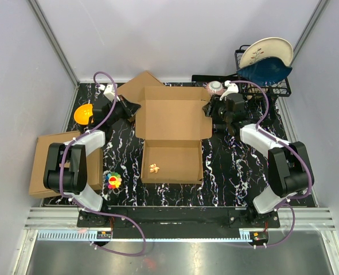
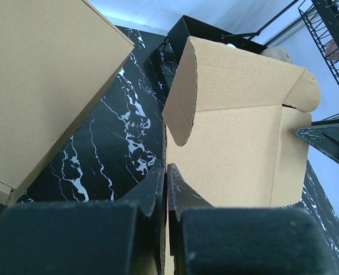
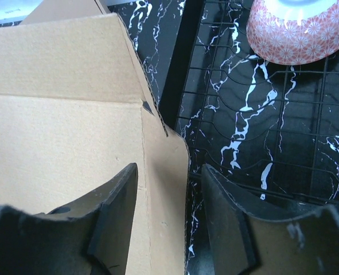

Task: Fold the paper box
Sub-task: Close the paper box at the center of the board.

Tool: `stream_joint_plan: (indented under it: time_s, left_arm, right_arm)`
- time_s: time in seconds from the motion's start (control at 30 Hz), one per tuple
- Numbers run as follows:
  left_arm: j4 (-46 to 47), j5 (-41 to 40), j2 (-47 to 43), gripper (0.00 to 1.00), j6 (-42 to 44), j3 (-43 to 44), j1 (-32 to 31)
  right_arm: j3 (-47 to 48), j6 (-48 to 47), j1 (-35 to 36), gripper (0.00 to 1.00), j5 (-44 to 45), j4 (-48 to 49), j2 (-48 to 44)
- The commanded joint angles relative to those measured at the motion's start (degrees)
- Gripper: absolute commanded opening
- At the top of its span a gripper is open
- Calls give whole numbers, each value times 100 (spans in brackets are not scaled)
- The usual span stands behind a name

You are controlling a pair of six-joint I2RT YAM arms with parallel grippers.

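Jaws: left gripper (image 2: 165,172) closed, right gripper (image 3: 169,172) apart, astride the paper box (image 1: 172,117) flap.
Both sides are apparently steadied so the walls can be folded.

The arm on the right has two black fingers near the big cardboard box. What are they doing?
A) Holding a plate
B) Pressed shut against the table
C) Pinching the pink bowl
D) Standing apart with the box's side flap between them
D: in the right wrist view the right fingers stand apart and the paper box has its side flap in the gap between them; the pink bowl lies beyond, untouched.
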Motion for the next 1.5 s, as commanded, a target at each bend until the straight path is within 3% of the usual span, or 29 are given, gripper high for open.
stream_joint_plan:
  time_s: [0.0,0.37,0.57,0.8,1.0,1.27,1.47]
  left_arm:
    - [207,28,-254,0,110,111,27]
    - [216,63,-236,0,66,155,27]
    - [400,10,-429,0,-136,41,19]
    - [594,-482,-1113,0,-58,-407,-209]
    - [174,-1351,-1615,0,530,-663,-648]
    - [-935,-3872,-1870,0,1322,-461,-1571]
    - [-638,-5280,-1967,0,1191,-856,-2300]
  right_arm:
    - [316,46,-3,54,-182,338,6]
    - [422,63,5,24,-367,294,225]
    - [370,125,14,13,-393,259,59]
    - [308,-32,321,0,212,31,-336]
    - [387,-323,795,0,1020,-347,-591]
    - [326,-438,1244,0,1909,-919,-855]
    - [106,-157,1455,0,2515,-980,-996]
